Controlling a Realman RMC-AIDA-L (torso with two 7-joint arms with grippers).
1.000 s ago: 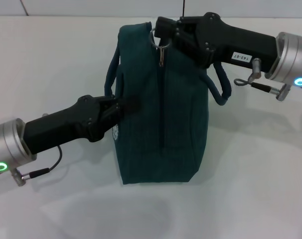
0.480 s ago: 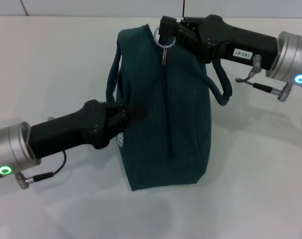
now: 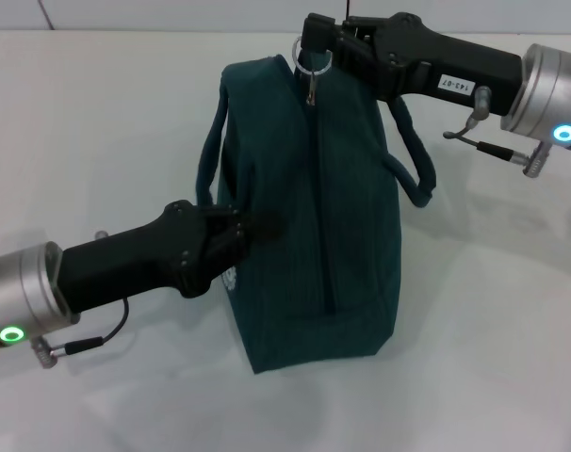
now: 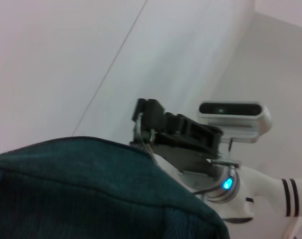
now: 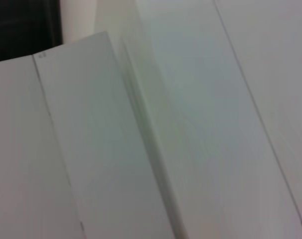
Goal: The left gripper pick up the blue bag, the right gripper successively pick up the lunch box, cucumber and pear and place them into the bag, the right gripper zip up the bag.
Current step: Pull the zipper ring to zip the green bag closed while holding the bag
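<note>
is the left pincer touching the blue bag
Touching. The head view shows the left pincer pressed into the blue bag on its side, fabric dimpling around the tip, no gap between them.

We see the blue bag (image 3: 304, 207) at the frame's centre as matt woven cloth with a fine ribbed texture, its loop handle (image 3: 416, 165) a soft rounded cord of the same fabric. At its upper edge hangs a shiny metal ring-pull (image 3: 311, 68). The left gripper (image 3: 252, 224), lower left, and the right gripper (image 3: 309, 47), upper right, look like matt black hard casing, each arm ending in a brushed silver metal cuff (image 3: 22, 294). The table (image 3: 493, 330) is smooth, matt white.
</note>
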